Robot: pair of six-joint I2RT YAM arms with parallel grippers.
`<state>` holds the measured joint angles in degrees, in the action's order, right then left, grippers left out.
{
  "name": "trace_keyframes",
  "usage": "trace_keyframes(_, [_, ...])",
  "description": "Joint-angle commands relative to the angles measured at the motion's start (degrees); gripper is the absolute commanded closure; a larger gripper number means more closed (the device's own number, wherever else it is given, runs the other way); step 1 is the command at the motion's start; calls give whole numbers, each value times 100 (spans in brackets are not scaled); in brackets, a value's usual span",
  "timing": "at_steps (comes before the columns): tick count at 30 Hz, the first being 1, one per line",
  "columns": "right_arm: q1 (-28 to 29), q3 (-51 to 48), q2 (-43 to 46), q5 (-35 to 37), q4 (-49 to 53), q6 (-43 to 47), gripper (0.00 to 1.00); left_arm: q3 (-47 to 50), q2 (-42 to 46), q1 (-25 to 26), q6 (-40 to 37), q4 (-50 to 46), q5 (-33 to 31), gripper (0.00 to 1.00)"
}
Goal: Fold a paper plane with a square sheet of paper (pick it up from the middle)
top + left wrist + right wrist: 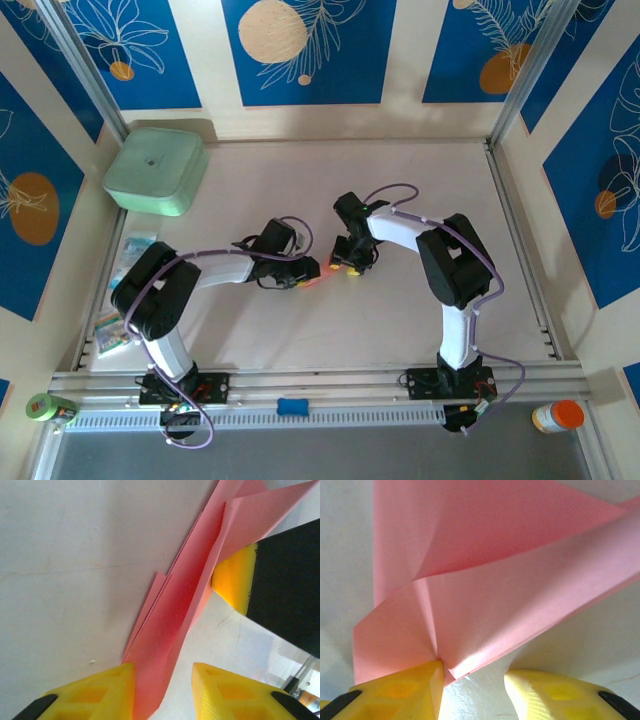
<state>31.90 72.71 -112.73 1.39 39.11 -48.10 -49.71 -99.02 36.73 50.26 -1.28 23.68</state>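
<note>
The pink sheet of paper (322, 281) lies folded into a long narrow dart shape on the table's middle, between my two grippers. In the left wrist view its layered strip (170, 630) runs up from between my left gripper (162, 690), touching the left yellow finger (100, 692), with a gap to the other one. My left gripper (308, 270) is open. My right gripper (350, 268) is open too. A raised fold of the paper (495, 580) rests on its left fingertip (407, 687), and bare table shows between its jaws (472, 690). The right gripper's yellow pad (235, 577) touches the paper's far flap.
A mint-green square box (155, 170) sits at the back left. Clear printed packets (130, 255) lie along the left edge. A metal rail (320, 380) runs along the near edge. A green roll (50, 407) and an orange-capped bottle (557, 415) stand beyond that rail.
</note>
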Motion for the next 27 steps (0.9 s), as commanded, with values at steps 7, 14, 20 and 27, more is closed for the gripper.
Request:
trace_keyframes(7, [28, -453, -953, 708, 17, -33, 56, 39, 744, -42, -338, 140, -276, 70])
trace_keyframes(14, [32, -446, -983, 706, 43, -44, 56, -27, 304, 180, -162, 615, 2, 79])
trace_keyframes(20, [18, -451, -982, 703, 68, -24, 57, -169, -37, 225, -105, 703, 125, 82])
trace_keyframes(27, [1, -451, -986, 709, 72, -24, 57, -258, -158, 246, -104, 602, 88, 83])
